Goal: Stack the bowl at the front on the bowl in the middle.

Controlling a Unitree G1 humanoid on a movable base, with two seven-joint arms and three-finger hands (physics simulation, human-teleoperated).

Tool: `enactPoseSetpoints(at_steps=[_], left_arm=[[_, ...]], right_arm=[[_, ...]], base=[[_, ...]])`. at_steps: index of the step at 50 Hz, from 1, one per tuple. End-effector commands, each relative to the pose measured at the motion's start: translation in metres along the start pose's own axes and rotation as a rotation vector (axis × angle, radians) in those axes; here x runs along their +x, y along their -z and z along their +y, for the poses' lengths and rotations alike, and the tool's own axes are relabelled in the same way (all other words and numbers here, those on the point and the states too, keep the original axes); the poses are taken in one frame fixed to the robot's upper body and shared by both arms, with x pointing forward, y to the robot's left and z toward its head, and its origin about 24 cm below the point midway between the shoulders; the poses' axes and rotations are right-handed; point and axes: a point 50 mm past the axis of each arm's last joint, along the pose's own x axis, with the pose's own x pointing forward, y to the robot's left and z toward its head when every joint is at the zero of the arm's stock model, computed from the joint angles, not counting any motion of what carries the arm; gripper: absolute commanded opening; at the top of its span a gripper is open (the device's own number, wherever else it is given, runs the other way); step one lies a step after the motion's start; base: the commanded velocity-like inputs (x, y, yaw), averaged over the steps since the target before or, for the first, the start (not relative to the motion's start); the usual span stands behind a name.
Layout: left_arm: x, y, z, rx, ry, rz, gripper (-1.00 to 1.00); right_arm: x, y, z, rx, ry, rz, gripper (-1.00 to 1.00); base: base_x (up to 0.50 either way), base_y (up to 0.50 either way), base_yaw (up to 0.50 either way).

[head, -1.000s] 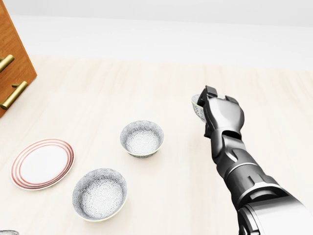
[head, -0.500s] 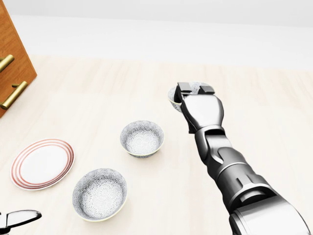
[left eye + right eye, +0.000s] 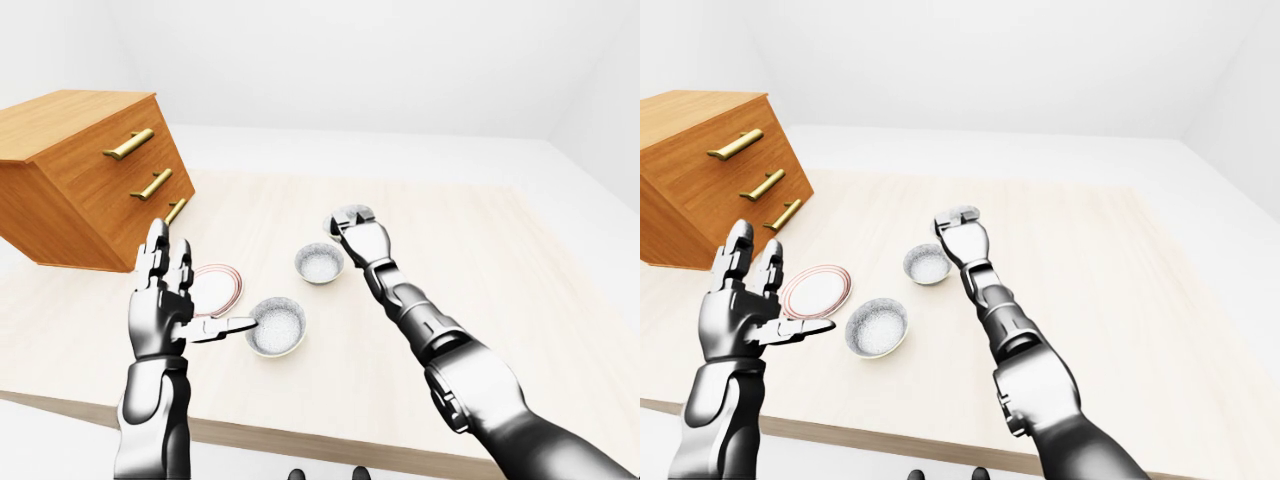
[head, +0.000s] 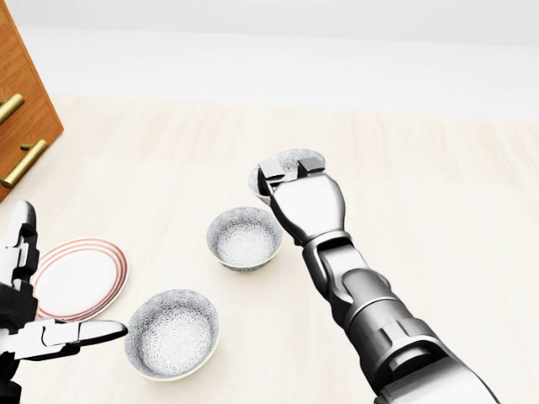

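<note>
While the held bowl (image 4: 289,159) sits in the right robot hand (image 4: 310,206), whose fingers are closed over its rim, the middle bowl (image 4: 244,238) stands alone on the worktop (image 4: 438,210). In the head view the held bowl lies just up and to the right of the middle bowl, near it but not over it, and the back of the hand hides much of it. Whether it touches the worktop cannot be told. The right arm reaches in from the bottom right of that view.

Down and to the left of the middle bowl stands the near bowl (image 4: 172,333), the largest of the three, apart from it. A plate (image 4: 74,280) with red rings lies left of both bowls.

At the left of the left-eye view the left robot hand (image 3: 158,310) is raised, open and holding nothing, its fingers upright and its thumb pointing toward the near bowl. In the head view the thumb tip ends just left of that bowl's rim.

A wooden chest (image 3: 80,170) with brass handles (image 3: 128,144) stands at the worktop's left, beyond the plate.
</note>
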Motion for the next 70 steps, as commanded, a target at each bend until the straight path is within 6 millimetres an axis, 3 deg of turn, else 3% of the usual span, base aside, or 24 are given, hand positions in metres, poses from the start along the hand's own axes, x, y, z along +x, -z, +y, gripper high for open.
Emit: enactPoseSetpoints(at_steps=[1,23,42,70], left_arm=[[0.01,0.01,-0.009,-0.006,0.013,0.032,1.0],[0.009,0.014,-0.009,-0.01,0.011,0.05,1.0],[0.006,0.014,-0.007,-0.012,0.01,0.057,1.0],[0.002,0.012,-0.006,-0.004,0.011,0.052,1.0]], right_arm=[[0.001,-0.02,-0.003,-0.066,0.031,-0.095,-1.0],[-0.006,-0.038,-0.003,0.042,0.101,-0.102,-1.0],[-0.024,-0.048,0.003,0.202,0.149,-0.064,-1.0],[-0.037,-0.053,0.043,0.1,-0.058,-0.104,-1.0]], base=[[0.0,0.0,0.0],[0.0,0.0,0.0],[0.0,0.0,0.0],[0.0,0.0,0.0]])
